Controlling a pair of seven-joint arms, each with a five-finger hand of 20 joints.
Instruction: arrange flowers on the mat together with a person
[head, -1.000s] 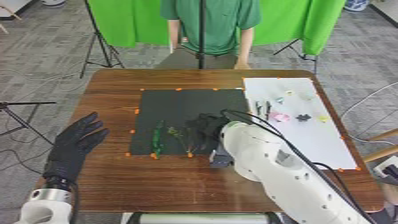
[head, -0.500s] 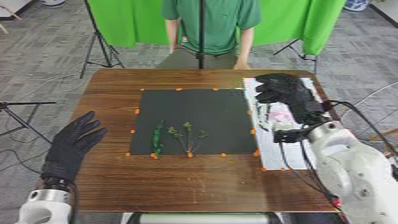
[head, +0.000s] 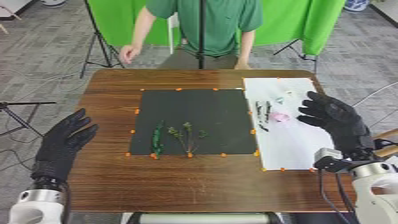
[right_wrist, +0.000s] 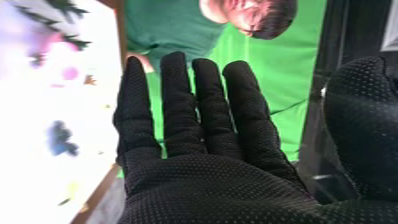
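Hovering over the left edge of the bench (head: 133, 187), your left hand (head: 62, 145) is waiting, fingers spread. Your right hand (head: 339, 121) is hanging by the right edge of the white sheet (head: 293, 147), fingers straight, slightly apart, empty. Green stems (head: 157, 139) are lying on the black mat (head: 209, 110), pointing away from you. The pink flower (head: 280, 117) is sitting just left of your right hand, which is likely waiting for the person.
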